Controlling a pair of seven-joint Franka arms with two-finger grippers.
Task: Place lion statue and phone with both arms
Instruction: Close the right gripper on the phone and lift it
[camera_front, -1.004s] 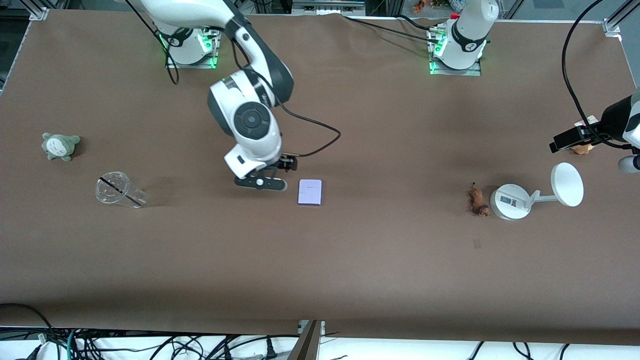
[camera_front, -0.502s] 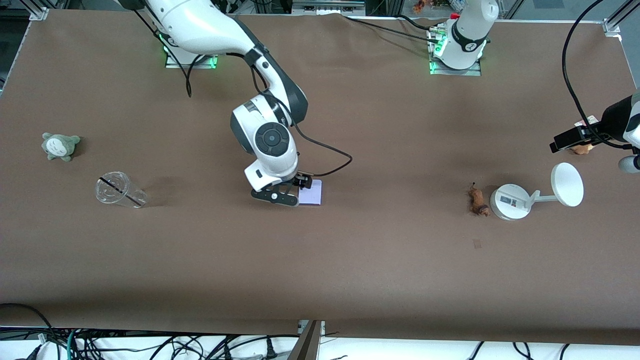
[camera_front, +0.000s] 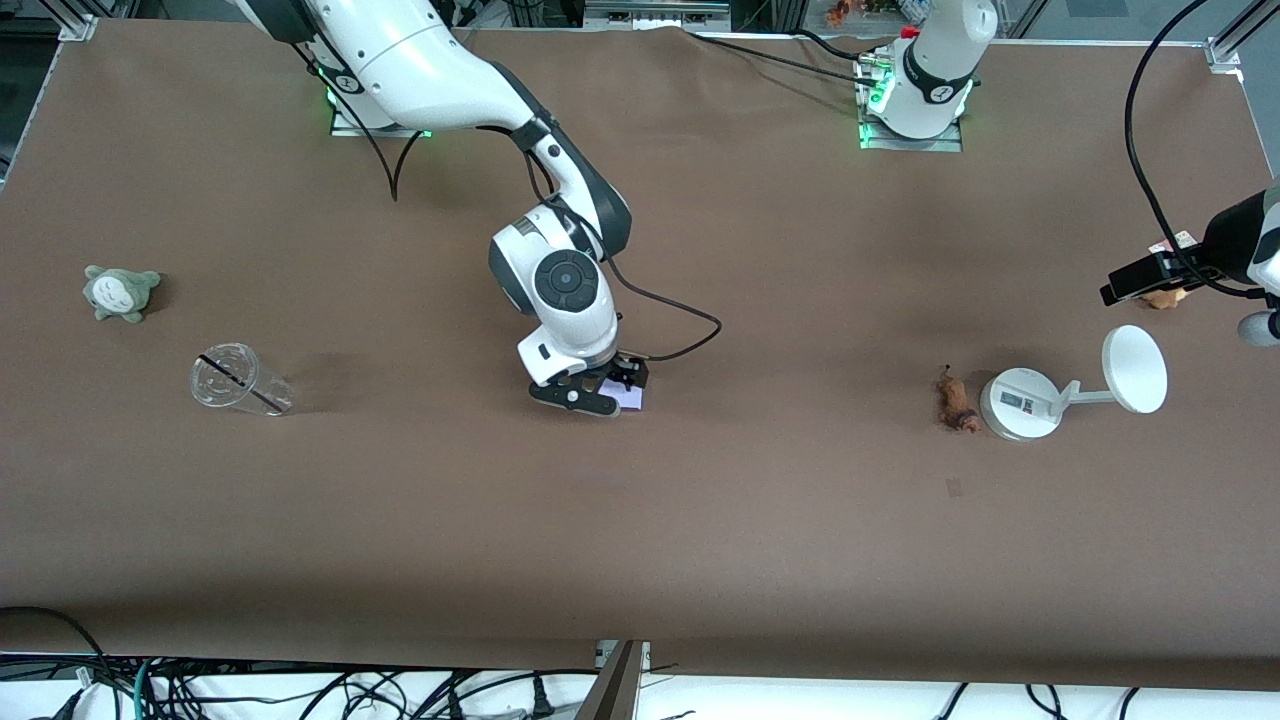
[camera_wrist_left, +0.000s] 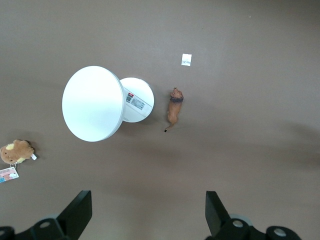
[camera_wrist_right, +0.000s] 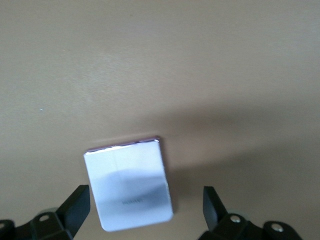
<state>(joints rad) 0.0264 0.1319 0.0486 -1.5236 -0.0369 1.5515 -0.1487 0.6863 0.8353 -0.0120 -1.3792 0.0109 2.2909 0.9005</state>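
Now, right end effector (camera_wrist_right: 145, 210) spread wide over phone (camera_wrist_right: 129, 184), empty, left end effector (camera_wrist_left: 148, 215) wide, empty.

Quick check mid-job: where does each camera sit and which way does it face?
Front view: high across the table, facing both arms' bases.
Left wrist view: looks down past open left gripper at the small orange-brown lion statue, which the front view also shows.
Right wrist view: looks down past open right gripper at the pale lavender rectangular phone.
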